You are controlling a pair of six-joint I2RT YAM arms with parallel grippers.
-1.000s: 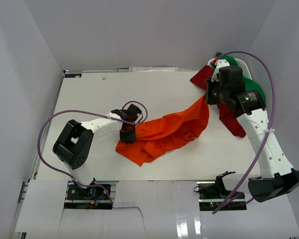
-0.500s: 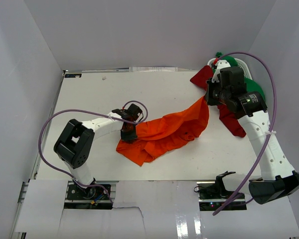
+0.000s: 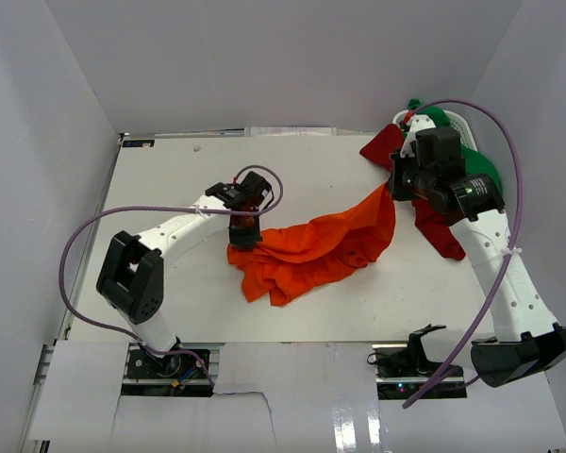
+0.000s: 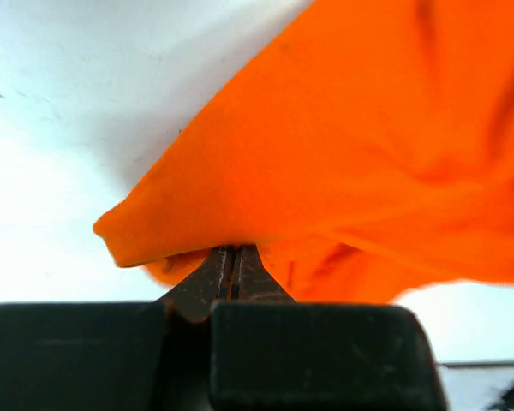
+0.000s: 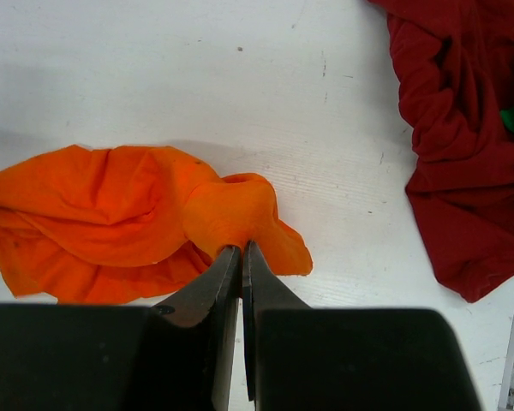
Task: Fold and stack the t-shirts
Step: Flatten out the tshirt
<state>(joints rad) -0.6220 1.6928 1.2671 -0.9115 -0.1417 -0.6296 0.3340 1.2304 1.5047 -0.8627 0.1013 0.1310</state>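
the orange shirt [image 3: 311, 250] sags bunched over the middle of the surface [image 3: 160, 179], one end clamped in the left pincer [image 3: 243, 232], the other in the right pincer [image 3: 393, 187] (both thin pinches). pulling apart too hard could slip a corner free.

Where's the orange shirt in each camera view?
Top external: orange shirt mid-table, slanting up to the right.
Left wrist: orange shirt fills the centre and right.
Right wrist: orange shirt at lower left, reaching centre.
Shared landmark: white table beneath it in every view.
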